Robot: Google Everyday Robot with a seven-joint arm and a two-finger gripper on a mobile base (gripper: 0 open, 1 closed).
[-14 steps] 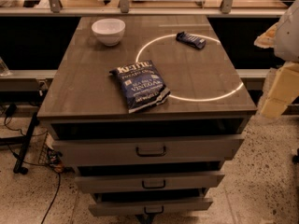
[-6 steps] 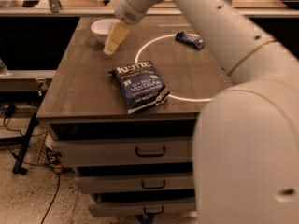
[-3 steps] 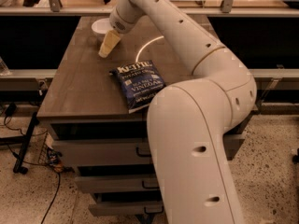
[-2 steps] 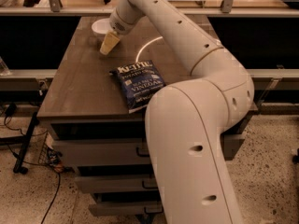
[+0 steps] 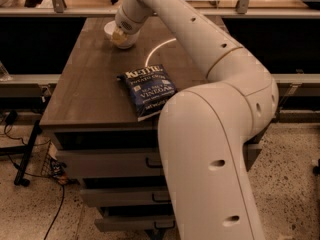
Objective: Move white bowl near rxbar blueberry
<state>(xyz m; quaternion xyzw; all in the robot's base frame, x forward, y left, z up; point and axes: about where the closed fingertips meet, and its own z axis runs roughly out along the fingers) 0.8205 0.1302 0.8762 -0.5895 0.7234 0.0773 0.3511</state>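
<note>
The white bowl (image 5: pixel 114 34) sits at the far left of the wooden cabinet top (image 5: pixel 85 84). My gripper (image 5: pixel 120 35) hangs from the long white arm (image 5: pixel 200 49) and reaches down into or right onto the bowl, covering much of it. The rxbar blueberry is hidden behind my arm. The large dark blue Kettle chip bag (image 5: pixel 148 90) lies flat in the middle of the top, nearer the front.
A bright ring of light (image 5: pixel 157 46) curves across the top to the right of the bowl. My arm's big lower segment (image 5: pixel 210 164) blocks the right half of the view. Drawers (image 5: pixel 115 161) are below, cables on the floor at left.
My gripper has moved from just in front of the bowl onto it. The bowl has shifted slightly right and the chip bag has stayed in place.
</note>
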